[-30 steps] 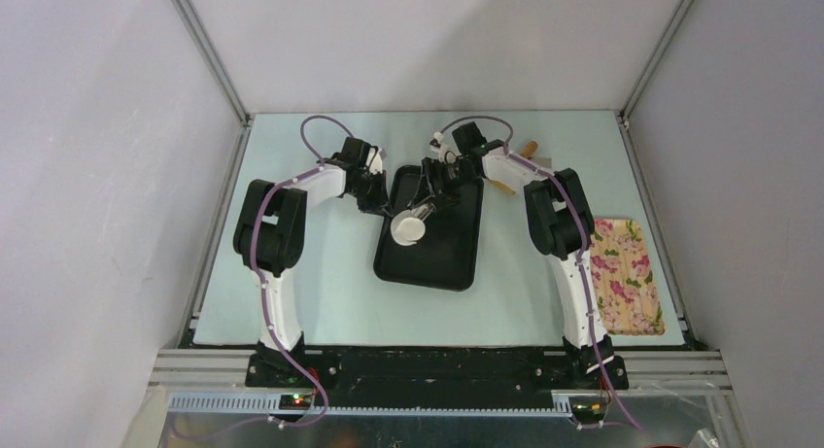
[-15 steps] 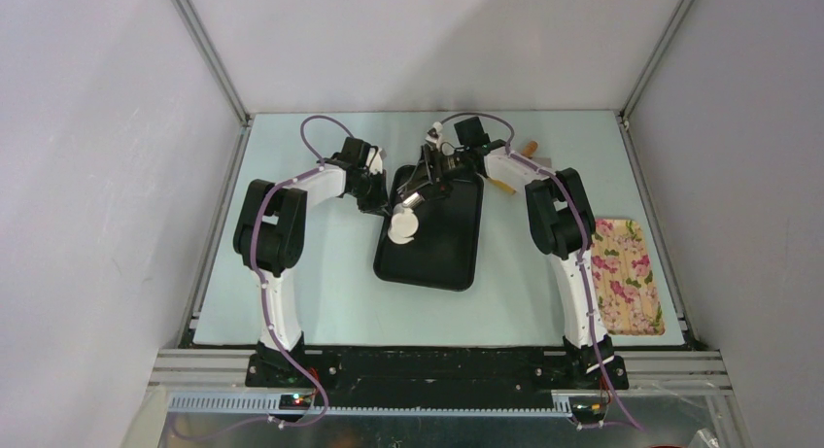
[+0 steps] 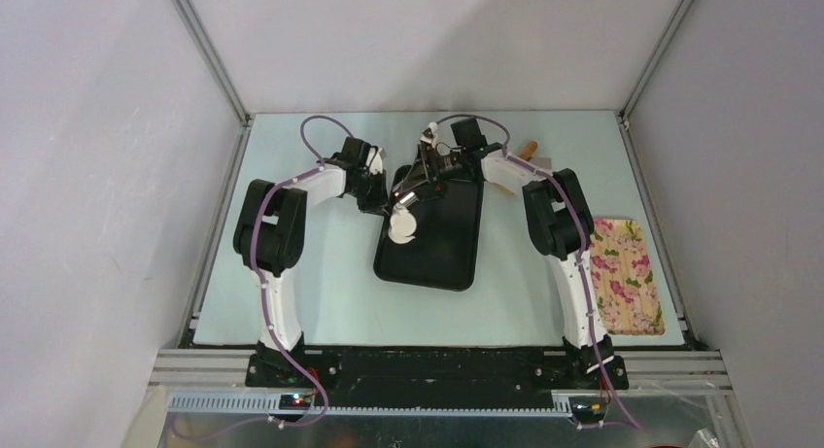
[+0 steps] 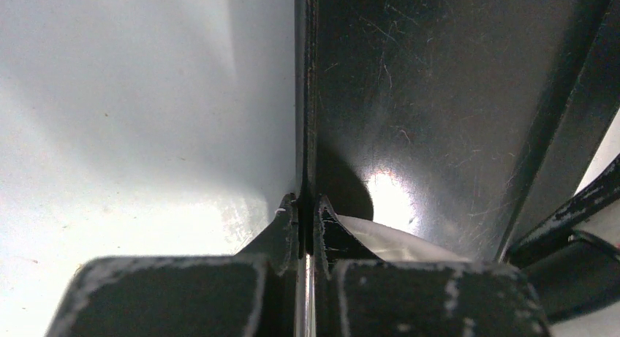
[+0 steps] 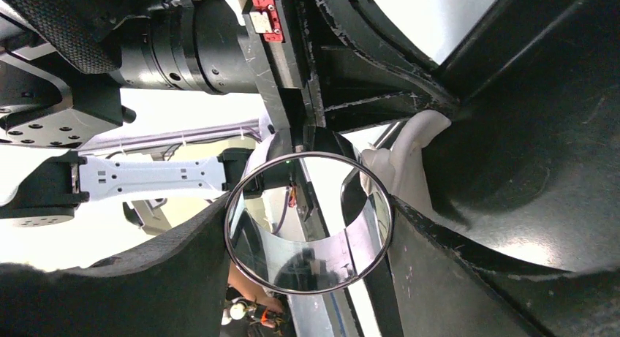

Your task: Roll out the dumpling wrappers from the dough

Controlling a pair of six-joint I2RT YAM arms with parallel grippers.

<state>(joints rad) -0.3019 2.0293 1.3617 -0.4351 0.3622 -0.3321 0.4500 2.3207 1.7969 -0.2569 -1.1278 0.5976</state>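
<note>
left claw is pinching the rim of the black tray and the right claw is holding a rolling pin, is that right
Not quite. The left claw does pinch the black tray's rim, but the right claw holds a round steel cup, not a rolling pin. The right wrist view shows the cup between its fingers.

The upper left corner of the black rectangular plastic tray [image 3: 437, 258] is crowded. The left jaws clamp its left rim there. Just beside them the right jaws grip a round steel cup [image 5: 322, 253] next to a flattened white dough lump [image 3: 401, 227]. The tray's lower half lies open, as does the pale tabletop [image 3: 330, 292] at lower left and lower centre. A floral rectangular tray [image 3: 627, 273] fills the right edge. A wooden rolling pin [image 3: 529, 148] lies upper right, behind the right arm [image 3: 554, 215].
</note>
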